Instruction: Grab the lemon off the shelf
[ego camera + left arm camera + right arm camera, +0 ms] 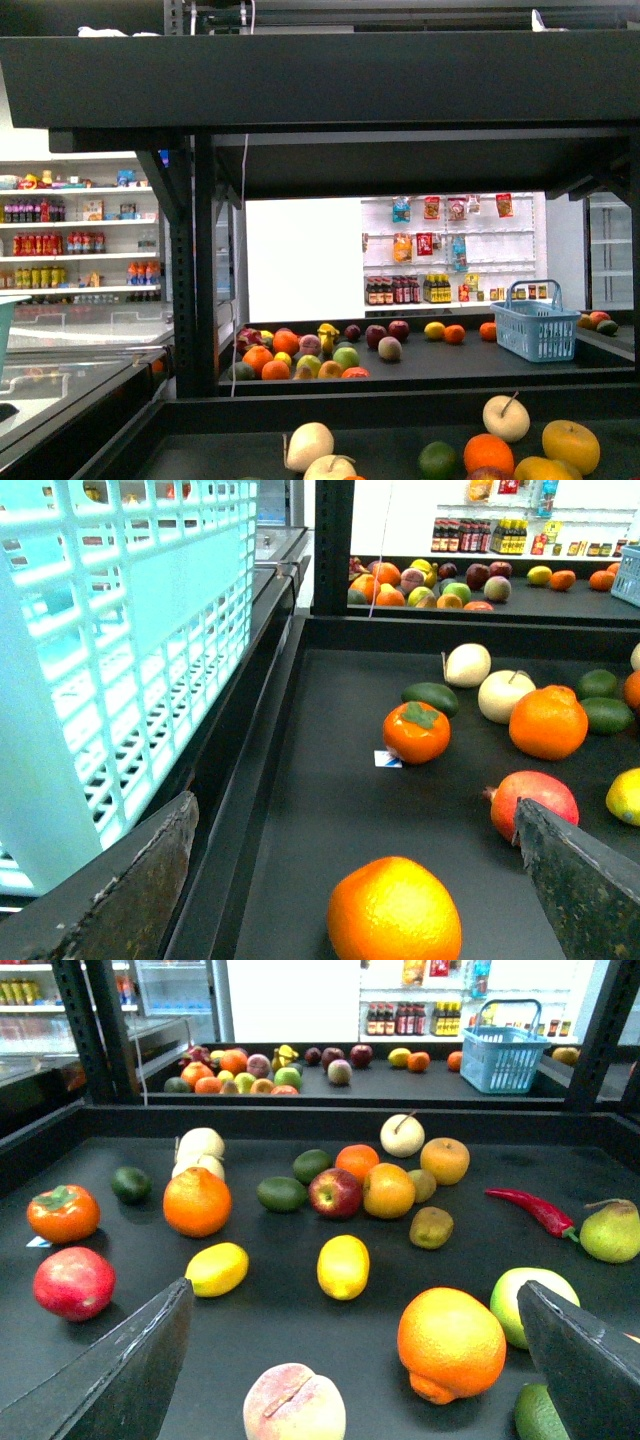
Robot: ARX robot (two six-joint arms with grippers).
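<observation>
Approach step: the right hand, fingers apart and empty, hovers above the black metal shelf, needing a forward reach to straddle the smooth bright-yellow oval lemon.

right gripper jaws stood wide apart, empty | smooth bright-yellow lemon lay beyond them on black metal shelf tray | similar yellow oval fruit nearby, apart

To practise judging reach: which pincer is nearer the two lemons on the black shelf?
Right. Both lemons lie just ahead of the right pincer, in line with its gap. The left pincer is further left, beside the pale-blue crate.
</observation>
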